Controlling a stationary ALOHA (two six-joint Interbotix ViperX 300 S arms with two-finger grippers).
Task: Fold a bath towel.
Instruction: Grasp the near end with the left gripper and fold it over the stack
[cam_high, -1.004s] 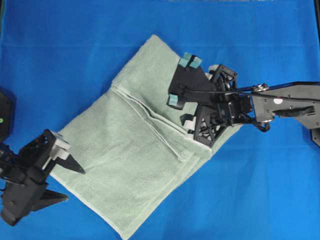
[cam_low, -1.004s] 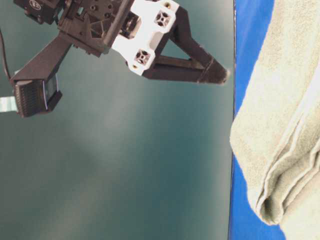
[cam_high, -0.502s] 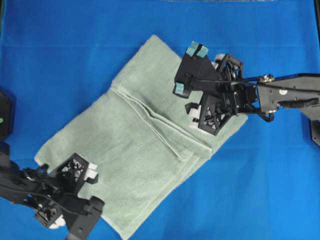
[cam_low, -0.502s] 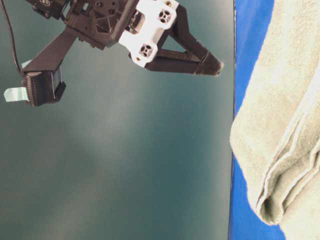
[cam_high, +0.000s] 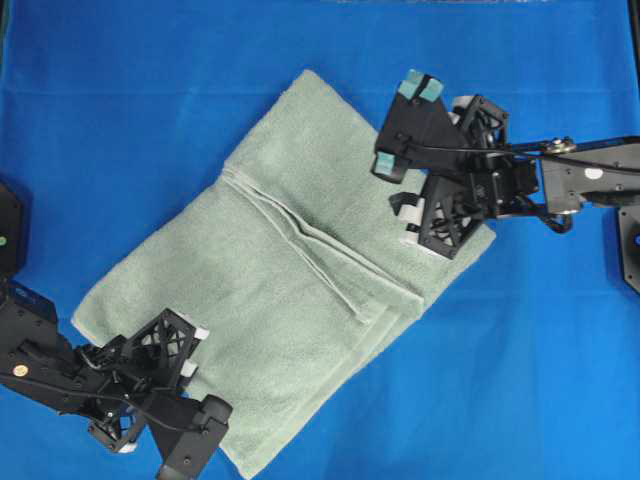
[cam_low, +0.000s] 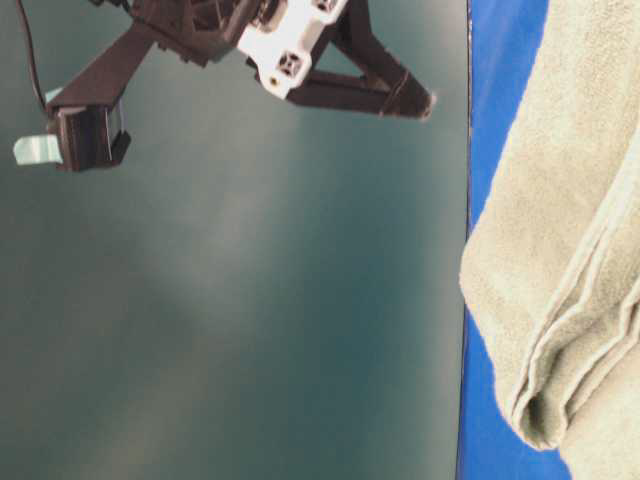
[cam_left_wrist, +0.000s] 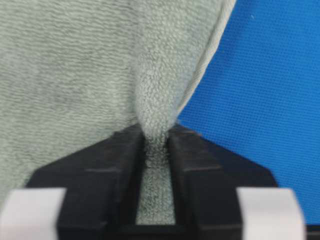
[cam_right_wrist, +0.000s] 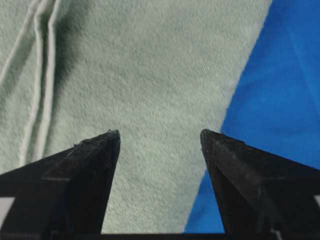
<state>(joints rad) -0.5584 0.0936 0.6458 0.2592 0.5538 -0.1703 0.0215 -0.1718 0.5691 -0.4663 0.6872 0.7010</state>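
Left wrist view: left claw (cam_left_wrist: 156, 150) pinches only a thin ridge of bath towel (cam_high: 290, 270), could slip on lift; right claw (cam_right_wrist: 160, 142) wide over the far edge, holding nothing

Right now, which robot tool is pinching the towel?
The left tool, low on the overhead view's left, is shut on a bath towel fold. The right tool hangs open above it.

The bath towel (cam_high: 280, 290) was pale sage green with lighter hemmed bands. It lay on a bright blue cloth (cam_high: 150, 90). Both grippers were black.
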